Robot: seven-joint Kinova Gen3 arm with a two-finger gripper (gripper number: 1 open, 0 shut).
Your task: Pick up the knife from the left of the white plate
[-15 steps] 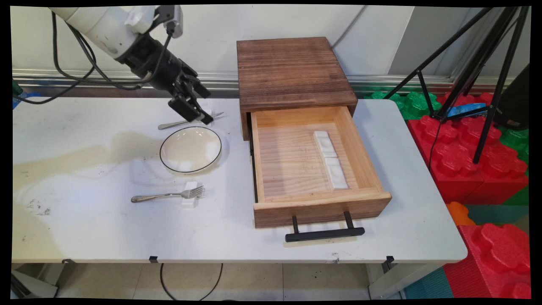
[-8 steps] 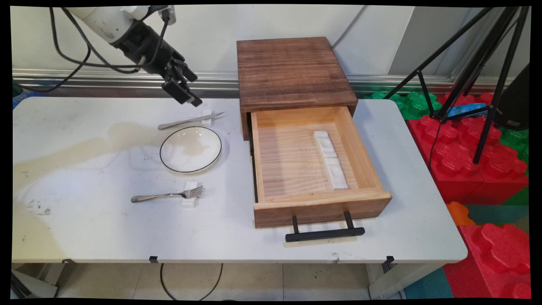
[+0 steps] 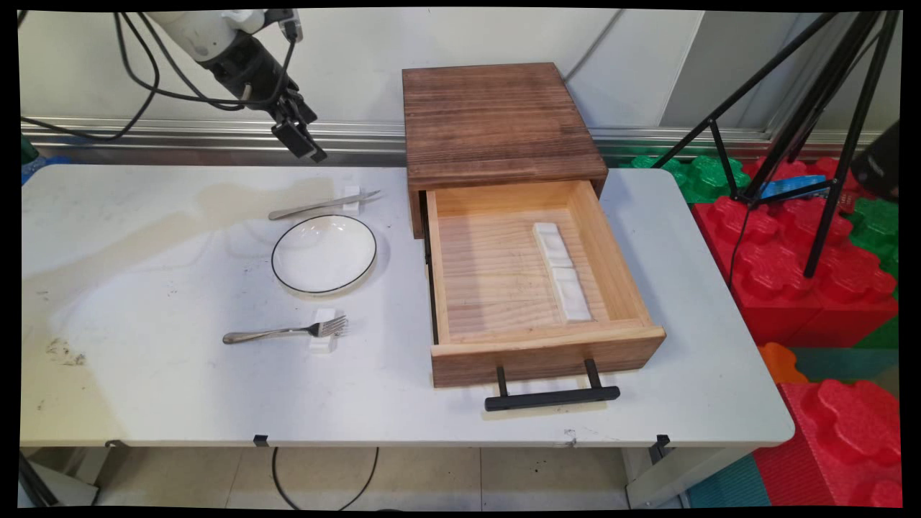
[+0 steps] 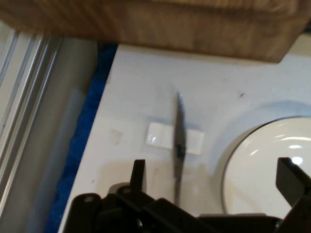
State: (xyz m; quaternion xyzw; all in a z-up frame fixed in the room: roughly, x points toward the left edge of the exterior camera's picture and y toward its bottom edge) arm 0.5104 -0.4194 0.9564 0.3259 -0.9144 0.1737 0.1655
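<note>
Hand hangs open and empty, raised clear of the surface. Directly below its fingers lies a table knife, its blade propped on a small white block; a white plate sits just beside. Any careless descent could likely knock the knife off its block or clip the plate's rim. The knife's handle is hidden behind the hand's linkage.
</note>
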